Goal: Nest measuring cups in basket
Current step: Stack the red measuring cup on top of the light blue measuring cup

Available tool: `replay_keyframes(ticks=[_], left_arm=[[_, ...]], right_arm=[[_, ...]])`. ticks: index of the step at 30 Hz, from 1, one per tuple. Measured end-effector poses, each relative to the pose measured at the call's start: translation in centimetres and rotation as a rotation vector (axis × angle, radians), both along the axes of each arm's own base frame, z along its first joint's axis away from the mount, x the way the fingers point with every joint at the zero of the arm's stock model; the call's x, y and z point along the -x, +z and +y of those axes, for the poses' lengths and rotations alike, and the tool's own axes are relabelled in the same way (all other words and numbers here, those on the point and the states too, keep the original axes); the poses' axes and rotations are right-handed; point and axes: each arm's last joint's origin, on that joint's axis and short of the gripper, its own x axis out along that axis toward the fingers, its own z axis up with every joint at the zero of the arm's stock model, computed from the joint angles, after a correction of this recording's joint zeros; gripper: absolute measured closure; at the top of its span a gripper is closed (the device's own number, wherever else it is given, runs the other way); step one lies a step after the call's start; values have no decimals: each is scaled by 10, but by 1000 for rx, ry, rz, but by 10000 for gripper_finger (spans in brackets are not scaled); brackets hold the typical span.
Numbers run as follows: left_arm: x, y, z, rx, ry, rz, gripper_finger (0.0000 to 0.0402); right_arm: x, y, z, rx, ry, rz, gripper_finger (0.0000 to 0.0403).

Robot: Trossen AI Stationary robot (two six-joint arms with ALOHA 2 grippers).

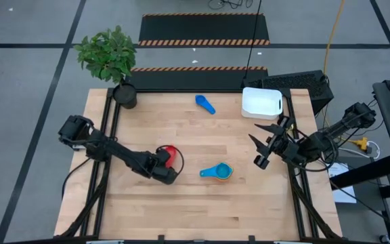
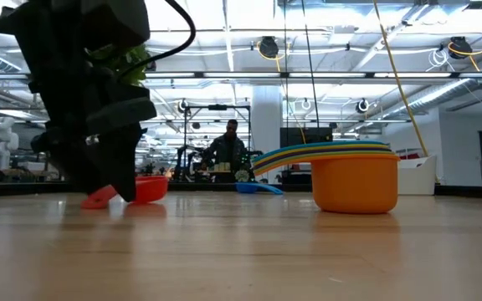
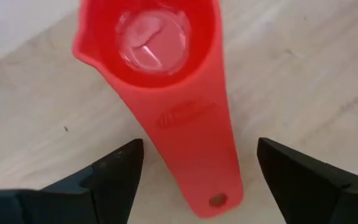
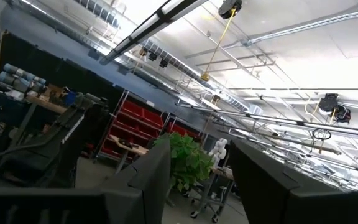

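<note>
A red measuring cup (image 3: pixel 160 68) lies on the table left of centre, its flat handle (image 3: pixel 197 143) pointing at my left gripper (image 3: pixel 201 177). That gripper is open and tipped down over it, one finger on each side of the handle with a gap on both sides. Several cups sit nested in an orange one (image 2: pixel 354 180) near the table's middle (image 1: pixel 217 172). A single blue cup (image 1: pixel 205 104) lies toward the far edge. The white basket (image 1: pixel 261 102) stands at the far right. My right gripper (image 1: pixel 266 135) is raised at the right edge, open with nothing between its fingers.
A dark pot with a green plant (image 1: pixel 124 91) stands at the table's far left corner. Bare wood lies between the red cup, the nested stack and the near edge. In the low view a person (image 2: pixel 228 150) stands in the room beyond the table.
</note>
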Motion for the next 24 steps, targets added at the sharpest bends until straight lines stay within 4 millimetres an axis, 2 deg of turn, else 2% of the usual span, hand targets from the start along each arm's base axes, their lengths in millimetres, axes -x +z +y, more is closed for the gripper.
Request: replay_keyframes(ticks=[9,20,24], left_arm=[[-2,0,7,-35,12,-6,129],[-3,-3,10,-78,-48,32,184],[-2,-3,9,-81,-122,63,198]], right_arm=[[0,0,0,-4,3,0,243],[0,0,0,-3,2,3,243],[0,0,0,-3,2,3,243]])
